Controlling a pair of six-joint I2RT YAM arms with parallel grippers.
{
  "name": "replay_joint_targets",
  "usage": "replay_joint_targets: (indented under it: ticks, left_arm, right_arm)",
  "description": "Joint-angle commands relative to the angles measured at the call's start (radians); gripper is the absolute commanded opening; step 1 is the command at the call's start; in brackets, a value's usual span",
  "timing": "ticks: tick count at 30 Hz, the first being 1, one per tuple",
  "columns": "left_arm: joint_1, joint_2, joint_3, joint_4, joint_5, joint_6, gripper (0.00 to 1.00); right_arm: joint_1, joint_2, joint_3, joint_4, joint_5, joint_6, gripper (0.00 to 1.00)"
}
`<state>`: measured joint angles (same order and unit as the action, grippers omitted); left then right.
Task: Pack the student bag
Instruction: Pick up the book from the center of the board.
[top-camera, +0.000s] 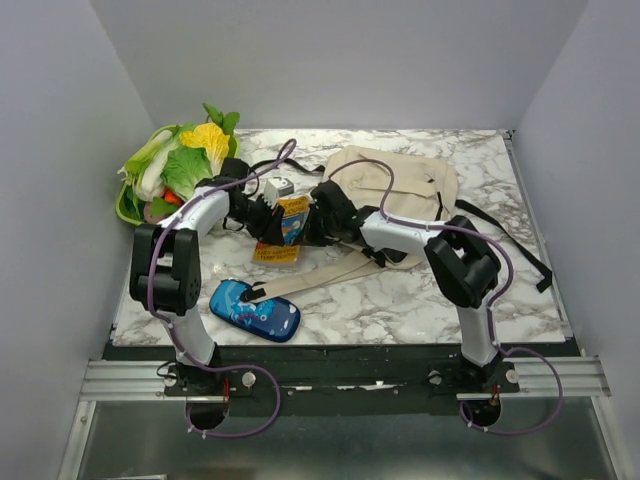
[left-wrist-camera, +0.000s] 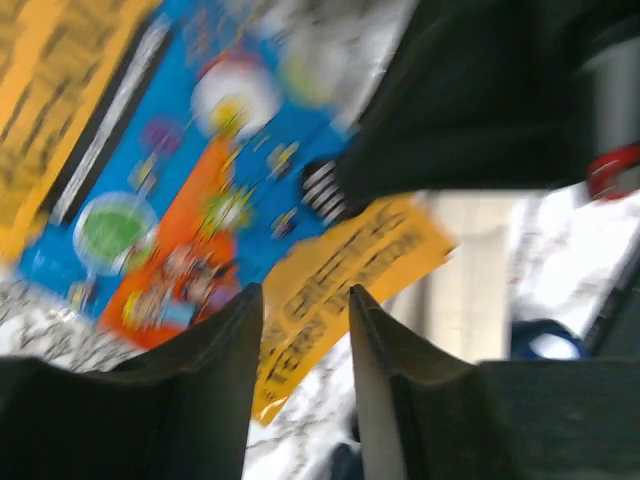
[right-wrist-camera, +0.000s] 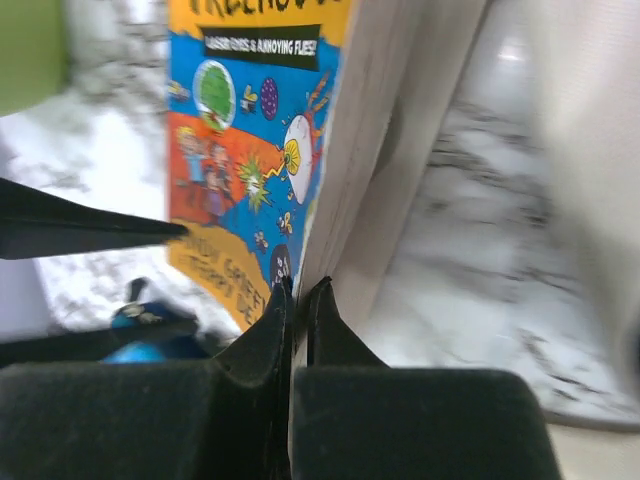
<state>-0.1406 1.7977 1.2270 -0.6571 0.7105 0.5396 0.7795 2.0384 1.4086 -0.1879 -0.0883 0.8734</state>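
Marble desk (top-camera: 430, 290) inside white walls: student bag (top-camera: 400, 180) lies flat at back right, one long strap trailing toward the front. Right gripper (right-wrist-camera: 298, 292) is pinched tight on the edge of a colourful book (top-camera: 292, 220) at desk centre, just left of the bag. Left gripper (left-wrist-camera: 305, 300) is at the book's other side, jaws partly apart, cover showing beyond them.

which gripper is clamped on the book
The right gripper: it is shut tight on the cover edge of the colourful book. The left gripper stands open.
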Motion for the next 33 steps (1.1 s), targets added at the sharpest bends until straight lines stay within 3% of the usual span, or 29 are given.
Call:
replay_joint_targets:
  ticks: [1,5,10,17,21,24,28,30,31,33]
  left_arm:
    - [0.015,-0.092,0.177,-0.206,0.196,-0.010,0.52]
    - [0.076,-0.109,0.347,-0.278,0.162,-0.046,0.66]
    - [0.165,-0.097,0.495,-0.323,0.174,-0.043,0.68]
    - [0.210,-0.115,0.555,-0.315,0.237,-0.049,0.75]
    - [0.204,-0.147,0.496,-0.226,0.303,-0.082,0.78]
    - [0.153,-0.182,0.376,-0.155,0.284,-0.058,0.82]
    - [-0.064,-0.172,0.283,-0.167,0.198,0.014,0.86]
    - [-0.129,-0.147,0.260,-0.132,0.164,0.020,0.91]
    - [-0.155,-0.137,0.258,-0.127,0.137,0.040,0.98]
    - [-0.221,-0.094,0.270,-0.119,0.116,0.054,0.99]
  right_arm:
    - [0.044,-0.044,0.059,0.241,-0.131,-0.017,0.01]
    - [0.044,-0.098,0.079,0.240,-0.136,-0.060,0.01]
    - [0.041,-0.203,0.118,0.141,-0.032,-0.143,0.01]
    - [0.020,-0.441,0.011,0.051,0.130,-0.218,0.01]
    - [0.006,-0.619,-0.117,0.035,0.180,-0.220,0.01]
    - [0.000,-0.766,-0.212,-0.016,0.231,-0.203,0.01]
    - [-0.005,-0.970,-0.310,-0.155,0.365,-0.168,0.01]
    - [-0.011,-1.055,-0.362,-0.215,0.412,-0.122,0.01]
    - [-0.013,-1.130,-0.376,-0.284,0.464,-0.107,0.01]
    - [-0.011,-1.210,-0.410,-0.353,0.508,-0.055,0.01]
